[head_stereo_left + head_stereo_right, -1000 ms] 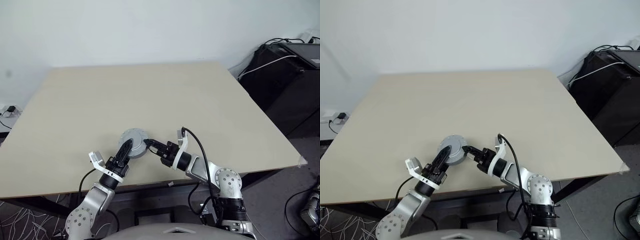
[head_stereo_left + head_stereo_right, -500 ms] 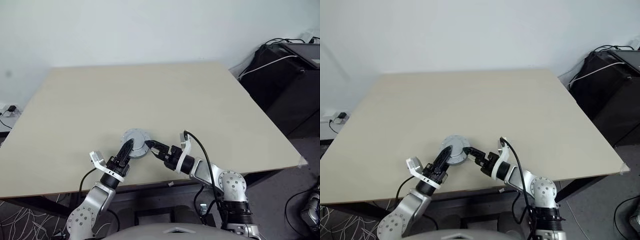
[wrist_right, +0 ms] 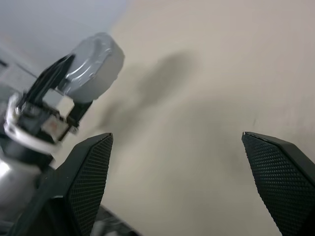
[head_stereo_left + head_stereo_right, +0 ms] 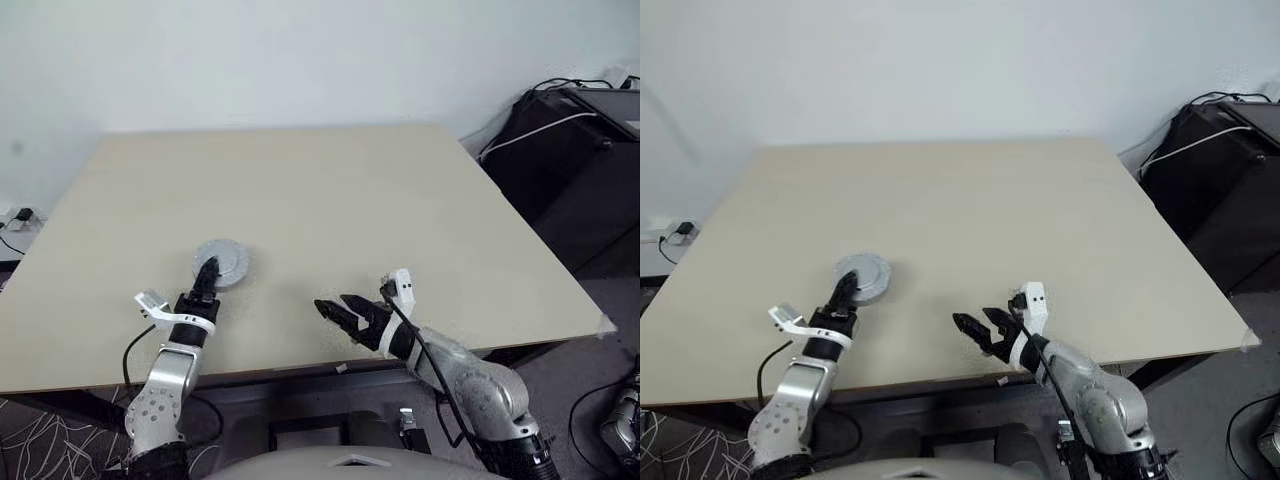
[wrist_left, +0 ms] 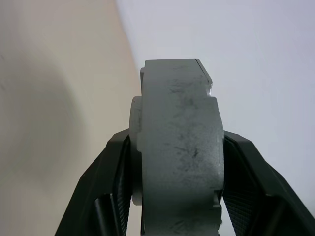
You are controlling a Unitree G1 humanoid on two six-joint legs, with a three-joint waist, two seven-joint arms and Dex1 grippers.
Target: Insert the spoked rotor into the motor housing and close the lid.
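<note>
Left gripper (image 4: 207, 270), head views: clamped on the closed grey motor assembly — the lid (image 4: 221, 263) showing as its round upper face — and carried off to the robot's left, held over the near-left part of the table (image 4: 330, 180), where a second ago both arms met on it near the table's middle front. Right gripper (image 4: 340, 312): fingers spread wide and holding nothing, drawn back toward the near edge, well apart from the assembly; a second ago its tips were at the disc's rim. Judgement: the handover to a single hand reads as the closing step done or nearly so. Left wrist view: assembly seen edge-on, pinched between the two black fingers (image 5: 110, 187), lid (image 5: 177, 147) sitting against the motor housing (image 5: 134, 147) with no visible gap. Right wrist view: its two fingers (image 3: 88, 182) stand far apart over bare table, the held assembly (image 3: 93, 63) beyond them. Contents: the spoked rotor cannot be seen — presumably enclosed, though no view confirms it.
</note>
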